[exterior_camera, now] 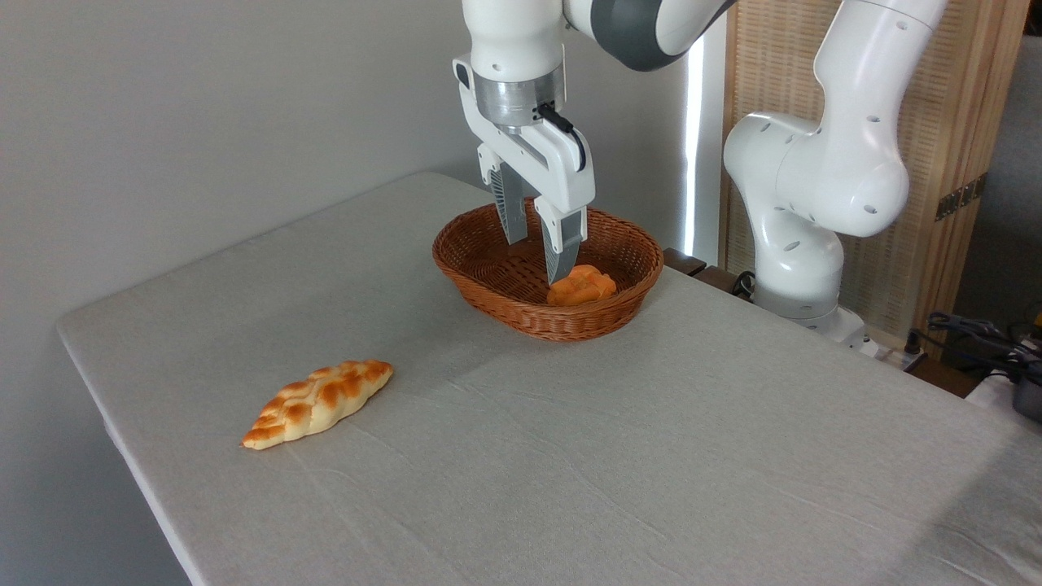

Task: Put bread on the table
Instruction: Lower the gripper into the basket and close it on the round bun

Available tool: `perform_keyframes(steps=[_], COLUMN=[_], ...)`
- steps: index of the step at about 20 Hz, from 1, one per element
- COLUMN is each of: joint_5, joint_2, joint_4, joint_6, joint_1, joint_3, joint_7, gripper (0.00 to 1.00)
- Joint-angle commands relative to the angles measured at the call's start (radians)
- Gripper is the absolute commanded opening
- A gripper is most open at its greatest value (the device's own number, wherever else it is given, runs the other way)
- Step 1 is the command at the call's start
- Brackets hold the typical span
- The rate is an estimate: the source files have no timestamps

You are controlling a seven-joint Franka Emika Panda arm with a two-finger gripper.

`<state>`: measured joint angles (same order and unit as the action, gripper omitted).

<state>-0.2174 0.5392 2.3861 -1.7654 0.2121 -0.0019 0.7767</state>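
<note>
Hanging over the basket (488, 281), the gripper (537, 260) points straight down with its two fingers spread apart and nothing between them. The left finger ends above the basket's woven floor; the right fingertip (560, 268) comes down just at the upper left edge of the bun (581, 286), and whether it touches the bun cannot be told from this view. The gap between the fingers lies to the left of the bun, not around it.

No brand, label or writing can be read on the gripper, the arm or anything else in view (the white shells are plain, with only small dark dots).

The arm (814, 179) rises from its base at the right, behind the table's far edge, bends up out of the picture and returns from the top, so the wrist and its metal ring sit vertically above the gripper. A short black cable loops at the side of the gripper body.

The bun, orange and lumpy, lies inside the basket against its near right wall, partly hidden by the rim. The basket stands at the back of the table (651, 456), a wide cloth-covered surface. Well apart from the basket, near the front left of the table, a braided loaf (319, 403) lies flat on the cloth, pointed ends running lower left to upper right.
</note>
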Motion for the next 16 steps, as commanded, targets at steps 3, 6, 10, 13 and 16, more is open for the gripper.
perform_keyframes(steps=[3,6,10,13,16], joint_5=[-0.016,-0.007,0.019,0.019,0.019], joint_2=[0.008,0.01,0.008,0.004,0.001], joint_4=[0.057,0.097,0.159,0.182,0.206], joint_6=[0.021,0.012,-0.037,-0.066,-0.097], joint_1=[0.062,0.082,0.105,0.118,0.119], joint_3=[0.016,0.014,0.011,0.0,0.0], joint_7=[-0.017,-0.016,-0.013,-0.013,-0.011], gripper=[1.0,1.0,1.0,1.0,0.81])
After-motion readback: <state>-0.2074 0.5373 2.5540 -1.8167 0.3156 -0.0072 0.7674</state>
